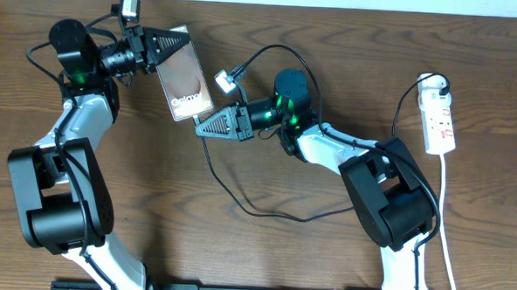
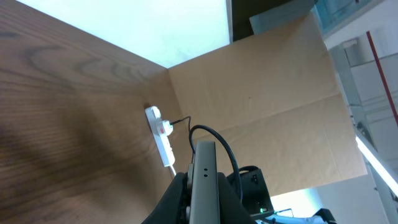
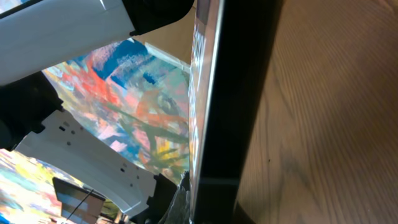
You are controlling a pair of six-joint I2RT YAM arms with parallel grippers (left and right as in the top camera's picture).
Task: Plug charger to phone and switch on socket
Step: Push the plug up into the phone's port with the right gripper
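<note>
The brown-bronze phone with "Galaxy" lettering is held above the table at the upper left, and my left gripper is shut on its far end. In the left wrist view the phone shows edge-on between the black fingers. My right gripper is shut and points at the phone's near end. The charger's thin black cable runs up to its tip, and the plug is hidden inside. The phone's dark edge fills the right wrist view. The white socket lies at the far right.
The socket's white cord trails down the right side towards the front edge. The charger cable loops across the wooden table between the arms. Brown cardboard stands beyond the table's right edge.
</note>
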